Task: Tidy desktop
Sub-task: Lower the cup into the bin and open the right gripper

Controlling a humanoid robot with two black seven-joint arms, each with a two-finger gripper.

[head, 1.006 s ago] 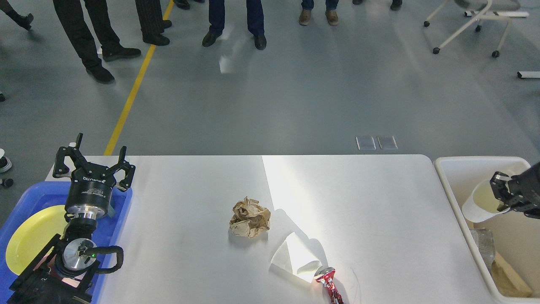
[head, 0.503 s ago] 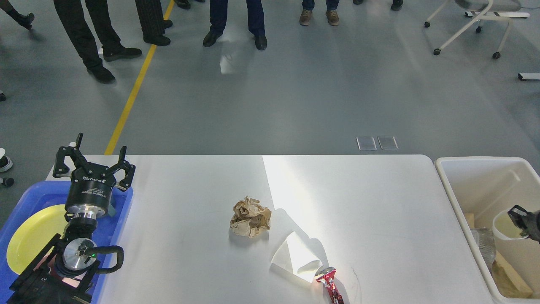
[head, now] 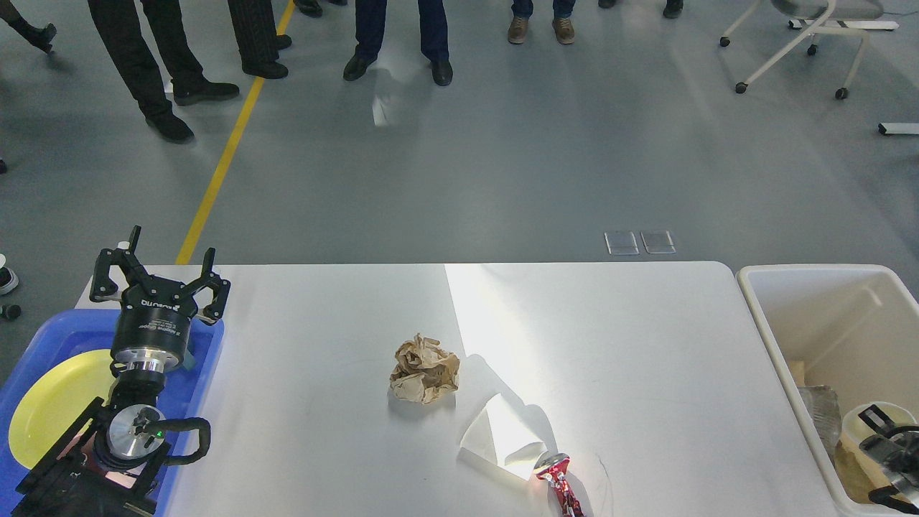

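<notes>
The white desktop (head: 646,345) carries a crumpled brown paper ball (head: 425,370) at its middle, a folded white paper (head: 502,438) in front of it, and a crushed red can (head: 560,481) at the front edge. My left gripper (head: 159,274) is open and empty, above the far edge of the blue tray (head: 208,345). My right gripper (head: 884,439) is low inside the cream-white bin (head: 761,316), at the rim of a white paper cup (head: 872,418). Its fingers are dark and partly cut off by the frame edge.
A yellow plate (head: 43,402) lies in the blue tray, partly under my left arm. The bin also holds a clear plastic piece (head: 818,409) and brown scraps. People's legs and a wheeled chair (head: 797,43) stand on the floor beyond the table.
My right gripper has gone down and toward the front with the paper cup, from above the bin's rim to deep inside the bin. The left arm has not moved.
</notes>
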